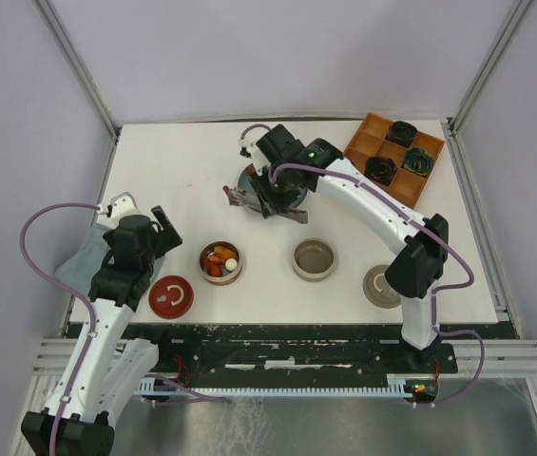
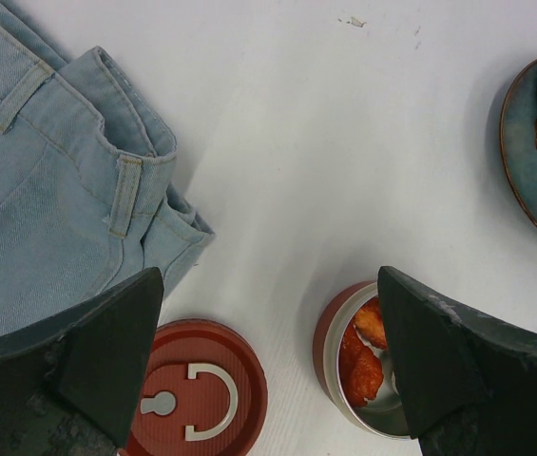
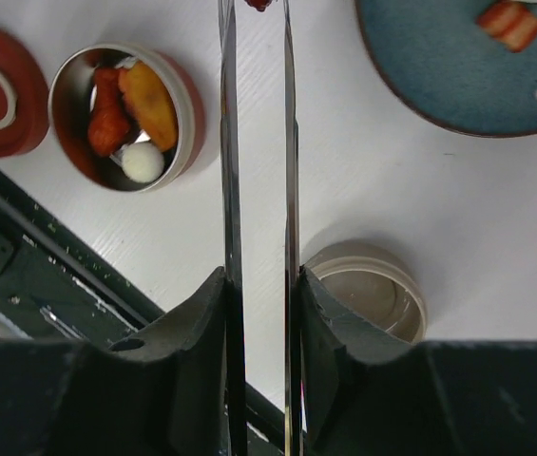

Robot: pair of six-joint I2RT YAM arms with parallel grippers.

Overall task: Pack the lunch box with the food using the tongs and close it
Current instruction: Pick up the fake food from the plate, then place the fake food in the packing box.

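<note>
The lunch box (image 1: pixel 221 263) is a round red-walled tin holding orange, red and white food (image 3: pixel 133 104). Its red lid (image 1: pixel 171 295) lies flat to its left. My right gripper (image 3: pixel 260 285) is shut on the two arms of the silver tongs (image 3: pixel 228 142), over the blue plate (image 3: pixel 458 85). A small red piece (image 3: pixel 258 4) sits between the tongs' tips at the frame edge. More food (image 3: pixel 508 24) lies on the plate. My left gripper (image 2: pixel 268 370) hangs open above the jeans' right edge, behind the lid (image 2: pixel 187 394), holding nothing.
Folded blue jeans (image 2: pixel 49 190) lie at the table's left edge. A beige round container (image 1: pixel 314 258) and its lid (image 1: pixel 380 285) sit right of the lunch box. An orange divided tray (image 1: pixel 393 157) with dark coiled rosettes stands at the back right.
</note>
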